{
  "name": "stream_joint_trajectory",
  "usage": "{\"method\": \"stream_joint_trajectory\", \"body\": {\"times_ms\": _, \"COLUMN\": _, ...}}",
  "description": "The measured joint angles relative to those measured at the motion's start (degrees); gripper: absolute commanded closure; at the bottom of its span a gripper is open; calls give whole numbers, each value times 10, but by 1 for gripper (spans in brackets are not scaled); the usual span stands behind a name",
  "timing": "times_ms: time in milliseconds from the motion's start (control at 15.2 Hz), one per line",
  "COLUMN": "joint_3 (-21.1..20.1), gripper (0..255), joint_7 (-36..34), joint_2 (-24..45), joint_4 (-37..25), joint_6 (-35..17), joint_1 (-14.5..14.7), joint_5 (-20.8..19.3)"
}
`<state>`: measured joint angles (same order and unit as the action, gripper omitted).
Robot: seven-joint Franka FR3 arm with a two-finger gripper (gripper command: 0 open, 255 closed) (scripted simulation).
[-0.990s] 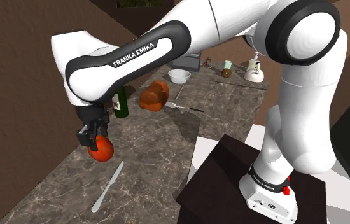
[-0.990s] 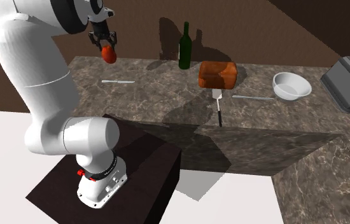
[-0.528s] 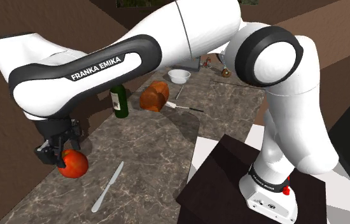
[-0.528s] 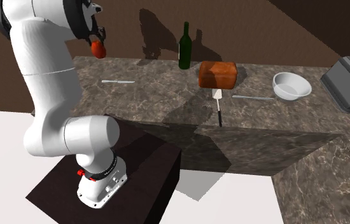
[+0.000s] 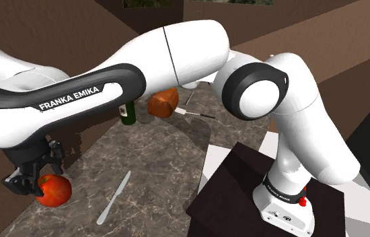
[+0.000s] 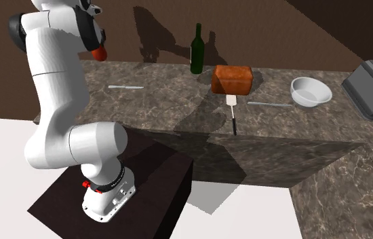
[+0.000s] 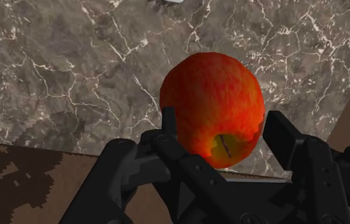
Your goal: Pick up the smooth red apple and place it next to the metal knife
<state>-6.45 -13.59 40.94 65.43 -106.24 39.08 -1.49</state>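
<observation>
The gripper (image 5: pixel 27 180) is clenching the red apple (image 5: pixel 54 190) between its two black fingers and is carrying it lower and further toward the shoulder view's left than half a second ago. The apple is now hanging over the end of the marble counter (image 5: pixel 157 155), near the knife (image 5: pixel 114 197) on that view's left side, and the knife is lying where it was. In the second exterior view, the white bowl (image 6: pixel 310 92) is sitting upright near the loaf (image 6: pixel 232 79), showing its plain white inside, and the green bottle (image 6: pixel 197 49) is standing just beside the loaf, its contents impossible to tell.
</observation>
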Motion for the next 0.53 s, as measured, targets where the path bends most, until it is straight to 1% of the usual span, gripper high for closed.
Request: {"method": "stream_joint_trajectory", "body": {"times_ms": 528, "joint_3": 1, "gripper": 255, "joint_7": 0, "joint_2": 17, "joint_4": 32, "joint_6": -49, "joint_1": 0, "joint_5": -1}}
